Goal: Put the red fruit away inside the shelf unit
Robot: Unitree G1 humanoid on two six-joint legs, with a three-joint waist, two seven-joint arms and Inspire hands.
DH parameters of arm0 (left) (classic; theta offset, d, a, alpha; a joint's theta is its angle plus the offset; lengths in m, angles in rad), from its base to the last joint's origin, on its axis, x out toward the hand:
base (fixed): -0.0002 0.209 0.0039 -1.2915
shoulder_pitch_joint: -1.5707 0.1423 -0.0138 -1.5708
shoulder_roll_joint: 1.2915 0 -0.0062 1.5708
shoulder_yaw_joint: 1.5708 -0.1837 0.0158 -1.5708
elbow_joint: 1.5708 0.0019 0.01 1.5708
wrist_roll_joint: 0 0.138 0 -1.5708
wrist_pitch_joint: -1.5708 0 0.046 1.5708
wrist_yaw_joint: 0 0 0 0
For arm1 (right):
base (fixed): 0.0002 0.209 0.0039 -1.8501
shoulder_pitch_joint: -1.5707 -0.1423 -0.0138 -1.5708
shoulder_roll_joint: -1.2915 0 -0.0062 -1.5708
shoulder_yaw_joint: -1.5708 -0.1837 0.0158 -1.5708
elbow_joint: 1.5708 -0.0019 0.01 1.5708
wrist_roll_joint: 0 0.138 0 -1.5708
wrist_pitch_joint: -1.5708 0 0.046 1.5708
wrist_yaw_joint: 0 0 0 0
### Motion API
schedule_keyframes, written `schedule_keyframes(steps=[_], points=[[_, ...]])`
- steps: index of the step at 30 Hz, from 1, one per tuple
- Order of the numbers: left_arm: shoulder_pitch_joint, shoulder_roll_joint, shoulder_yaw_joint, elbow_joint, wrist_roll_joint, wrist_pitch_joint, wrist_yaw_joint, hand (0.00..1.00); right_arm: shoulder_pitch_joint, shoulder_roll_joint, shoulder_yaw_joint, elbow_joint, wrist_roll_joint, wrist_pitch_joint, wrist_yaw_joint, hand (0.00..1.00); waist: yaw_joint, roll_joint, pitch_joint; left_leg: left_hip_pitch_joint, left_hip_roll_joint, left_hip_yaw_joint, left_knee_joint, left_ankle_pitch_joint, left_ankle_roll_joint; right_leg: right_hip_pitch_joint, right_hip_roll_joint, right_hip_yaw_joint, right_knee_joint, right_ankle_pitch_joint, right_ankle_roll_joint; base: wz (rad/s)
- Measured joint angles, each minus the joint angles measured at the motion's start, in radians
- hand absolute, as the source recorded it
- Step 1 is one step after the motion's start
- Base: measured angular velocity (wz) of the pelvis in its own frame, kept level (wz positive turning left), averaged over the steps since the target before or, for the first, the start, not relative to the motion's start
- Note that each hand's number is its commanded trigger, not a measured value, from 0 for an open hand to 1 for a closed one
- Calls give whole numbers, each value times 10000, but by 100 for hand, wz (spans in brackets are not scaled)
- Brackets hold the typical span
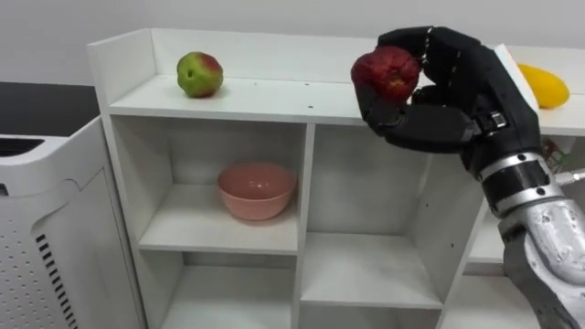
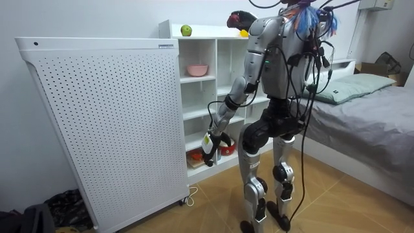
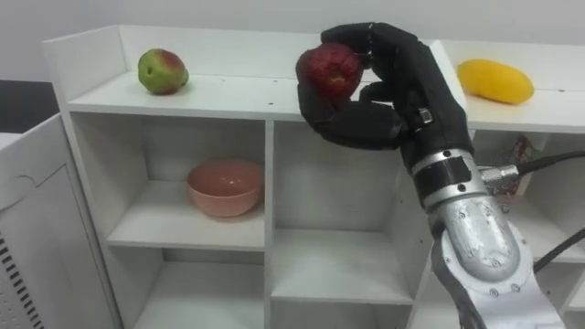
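Observation:
My right hand [image 1: 439,87] [image 3: 384,78] is raised in front of the white closet's top shelf [image 1: 265,100] [image 3: 228,96], its fingers curled round a dark red apple [image 1: 387,71] [image 3: 329,68] held just above the shelf's front edge. A green-red apple [image 1: 199,74] [image 3: 162,70] lies at the shelf's left end. A yellow mango [image 1: 545,85] [image 3: 494,80] lies at the right. In the room view I stand facing the closet [image 2: 200,84], right hand [image 2: 238,19] up at the top, left hand [image 2: 210,144] hanging low beside the lower shelves, fingers open and holding nothing.
A pink bowl [image 1: 257,190] [image 3: 225,186] sits in the upper left compartment. A white perforated cabinet [image 1: 46,228] [image 2: 103,123] stands right beside the closet's left side. A bed [image 2: 362,123] lies at the room view's right. Something red sits on a low shelf [image 2: 226,147].

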Motion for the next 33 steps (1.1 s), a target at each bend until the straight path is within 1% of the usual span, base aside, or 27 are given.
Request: schedule_keyframes(steps=[2,3,4,6,8,10,12,13,14,15,16,17,18,19,20,22,23,25,26,27,29,31,32,33], points=[[21,-8,0,3,-11,-61,129,0,52,2,113,-125,116,0,141,100,-1,31,21,1,-2,50,-15,-1,-1,-6,9,11,-1,1,-2,-5],[51,-14,0,3,-14,-145,186,0,73,38,124,-202,143,8,227,100,7,54,34,1,-1,85,-33,-1,-1,-26,17,55,-2,1,-1,-6],[74,-35,0,4,-14,-167,304,0,100,89,130,-362,88,19,300,100,29,90,57,-4,5,115,-60,-1,-1,-53,25,71,-2,1,-2,-6],[132,-58,0,9,-14,-168,349,0,150,160,155,-508,-37,18,471,100,40,139,62,-1,5,124,-95,-1,-1,-70,31,90,-8,1,-1,-3],[159,-70,-5,67,-55,-177,370,0,221,358,156,-516,-86,17,517,100,44,158,59,-7,11,123,-117,-1,-1,-97,41,110,-11,1,-1,0],[218,-94,-28,247,-204,-317,506,0,371,505,243,-489,-15,16,652,100,80,174,59,-12,16,153,-117,0,-3,-159,48,151,-13,1,-1,-3],[282,-108,-66,441,-376,-461,588,0,500,629,418,-395,78,-20,685,100,101,184,64,-11,21,214,-117,1,-3,-200,58,282,-32,1,-1,-13],[384,-112,-99,455,-553,-480,680,0,736,786,548,-324,181,-53,660,100,103,190,63,6,33,207,-113,1,-3,-196,66,316,-37,1,-1,-9],[424,-120,-115,454,-600,-499,718,0,907,858,612,-269,235,-117,659,100,104,195,67,4,34,203,-113,1,-3,-197,69,315,-43,1,-2,0],[462,-137,-208,500,-605,-544,760,0,1233,990,792,61,266,-360,658,100,101,226,87,-14,35,199,-114,1,-3,-203,67,314,-54,3,-4,0],[466,-201,-259,570,-606,-584,794,0,1534,1137,940,430,268,-379,666,100,100,214,78,-36,44,197,-108,1,-3,-227,57,314,-40,6,-9,0],[464,-238,-300,604,-611,-601,798,0,1705,1196,982,618,274,-376,669,100,102,234,84,-72,47,195,-85,1,-3,-250,48,308,-30,8,-12,0],[465,-313,-400,658,-611,-683,798,0,2019,1229,1050,910,289,-362,673,100,114,263,57,-236,48,186,-28,2,-1,-410,13,293,24,16,-15,0],[457,-375,-487,757,-617,-788,800,0,2189,1239,1146,1259,299,-395,680,100,113,309,61,-378,42,194,7,19,23,-568,-8,296,79,42,-11,-3],[459,-393,-563,838,-628,-794,801,0,2195,1260,1238,1665,348,-432,688,100,105,327,69,-423,35,214,9,33,33,-664,-21,322,166,43,-10,-8],[349,-396,-1000,922,-655,-793,812,0,2194,1277,1323,3009,690,-411,719,100,68,322,53,-800,17,227,139,76,73,-1063,-88,253,346,46,-16,-2],[314,-394,-1105,922,-752,-793,820,0,2195,1296,1320,3284,845,-410,697,100,56,321,53,-900,11,226,150,104,80,-1150,-112,215,355,65,-28,7],[99,-387,-1379,1179,-1000,-798,913,0,2196,1488,1321,4426,1231,-416,473,100,47,319,58,-1158,-11,222,155,194,89,-1437,-185,131,436,109,-47,2],[67,-388,-1386,1197,-999,-795,913,0,2197,1549,1321,4628,1282,-409,391,100,54,317,61,-1237,-12,220,168,208,89,-1531,-219,98,507,109,-47,0],[27,-395,-1391,1198,-1008,-796,912,0,2197,1619,1321,4961,1488,-418,281,100,32,314,72,-1368,-21,205,185,241,89,-1669,-248,49,538,119,-64,0],[-89,-398,-1395,1360,-1244,-834,913,0,2169,1615,1298,5875,2305,-649,297,100,16,302,117,-1527,-22,157,295,246,88,-1822,-271,22,697,116,-70,7],[-340,-384,-1539,1617,-1624,-953,994,0,2133,1621,1237,6861,3293,-672,141,100,28,244,187,-2006,-37,121,525,249,92,-2303,-341,25,977,105,-75,6],[-372,-383,-1563,1627,-1650,-954,1005,0,2132,1638,1201,7047,3544,-670,103,100,58,255,204,-2140,-59,122,569,262,114,-2432,-377,15,1041,103,-79,4],[-433,-411,-1569,1653,-1785,-952,999,0,2127,1655,1121,7280,4073,-654,29,100,26,297,239,-2387,-110,131,679,286,150,-2663,-442,-48,1115,99,-83,5]])
